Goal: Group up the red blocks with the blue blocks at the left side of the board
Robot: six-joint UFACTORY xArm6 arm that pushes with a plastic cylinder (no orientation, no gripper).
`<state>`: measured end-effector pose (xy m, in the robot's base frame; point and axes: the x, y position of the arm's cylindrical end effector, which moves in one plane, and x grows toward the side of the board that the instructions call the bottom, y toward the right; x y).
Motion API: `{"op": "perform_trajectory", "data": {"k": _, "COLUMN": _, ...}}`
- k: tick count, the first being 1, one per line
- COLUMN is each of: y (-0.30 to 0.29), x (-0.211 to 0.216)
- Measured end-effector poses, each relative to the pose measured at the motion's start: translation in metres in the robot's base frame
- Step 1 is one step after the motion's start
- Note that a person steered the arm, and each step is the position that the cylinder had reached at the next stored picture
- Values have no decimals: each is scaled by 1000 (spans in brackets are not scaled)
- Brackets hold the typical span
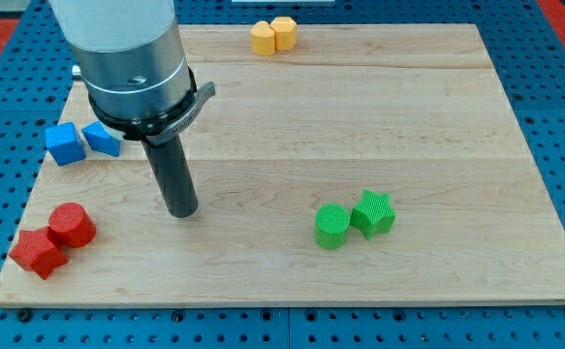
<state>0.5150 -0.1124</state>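
Observation:
A red cylinder (71, 225) and a red star-shaped block (37, 253) touch each other at the board's lower left corner. A blue cube (64, 143) and a second blue block (101, 139) sit side by side at the left edge, above the red pair. My tip (181, 210) rests on the board to the right of the red cylinder and below and right of the blue blocks, touching none of them.
A green cylinder (332, 226) and a green star-shaped block (373, 213) sit together right of centre. Two yellow blocks (273, 36) sit at the top edge. The wooden board (437, 126) lies on a blue pegboard.

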Motion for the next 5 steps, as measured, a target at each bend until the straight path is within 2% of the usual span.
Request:
{"op": "perform_trajectory", "data": {"k": 2, "y": 5, "x": -1}}
{"op": "perform_trajectory", "data": {"k": 3, "y": -2, "x": 75}}
{"op": "perform_trajectory", "data": {"k": 4, "y": -66, "x": 102}}
{"op": "perform_trajectory", "data": {"k": 5, "y": -157, "x": 103}}
